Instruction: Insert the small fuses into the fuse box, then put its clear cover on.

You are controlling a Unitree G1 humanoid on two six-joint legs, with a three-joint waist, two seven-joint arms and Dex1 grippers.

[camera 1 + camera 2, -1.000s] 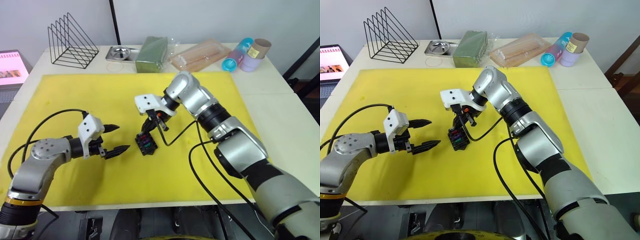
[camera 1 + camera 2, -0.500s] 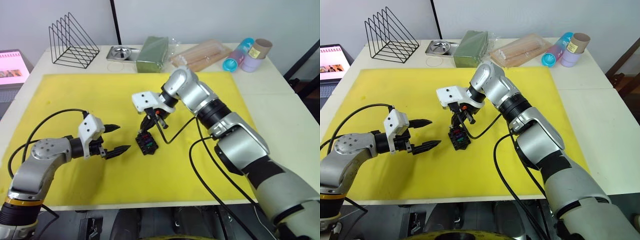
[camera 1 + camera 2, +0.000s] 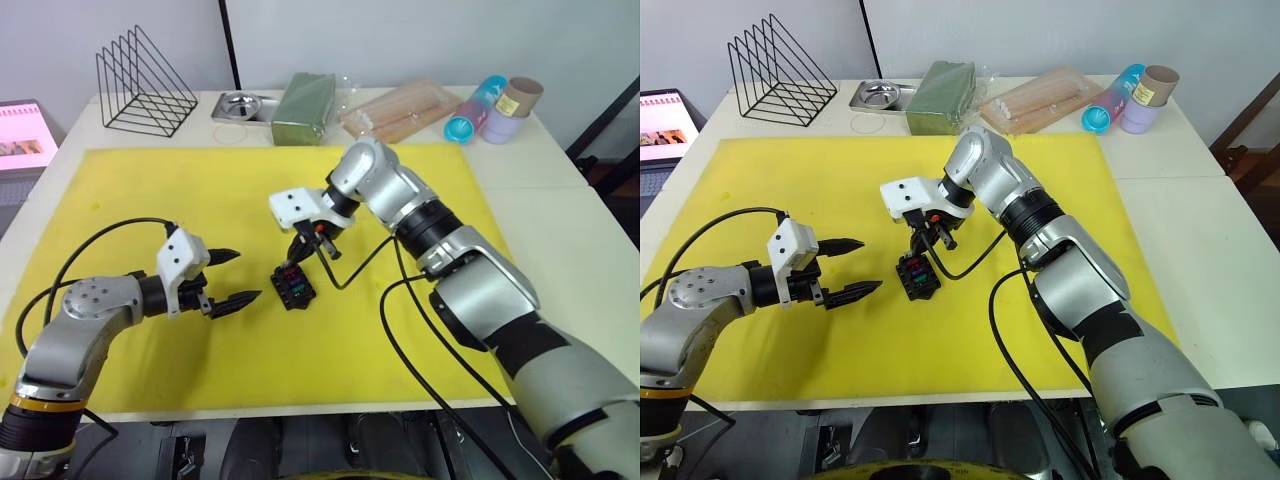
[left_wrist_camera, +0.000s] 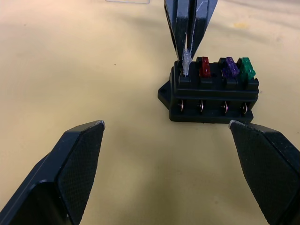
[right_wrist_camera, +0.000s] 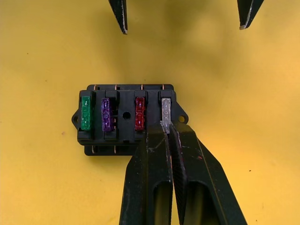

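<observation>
The black fuse box (image 3: 293, 286) lies on the yellow mat (image 3: 150, 190), near its middle. Green (image 5: 86, 119), purple (image 5: 107, 120) and red (image 5: 139, 119) small fuses stand in its slots. At the end slot stands the greyish fuse (image 5: 166, 108), and my right gripper (image 5: 166, 129) comes down from above, shut on its top. My left gripper (image 3: 246, 276) hovers just left of the box, open and holding nothing, its fingers pointing at it. The clear cover is only just in view.
Along the table's back edge stand a black wire rack (image 3: 145, 85), a metal tray (image 3: 240, 103), a green packet (image 3: 303, 108), a clear bag of sticks (image 3: 400, 110) and some cups (image 3: 495, 105). A black cable (image 3: 345, 278) hangs from my right wrist beside the box.
My right wrist has shifted a little over the fuse box while staying shut on the greyish fuse. The box and my left arm have stayed put.
</observation>
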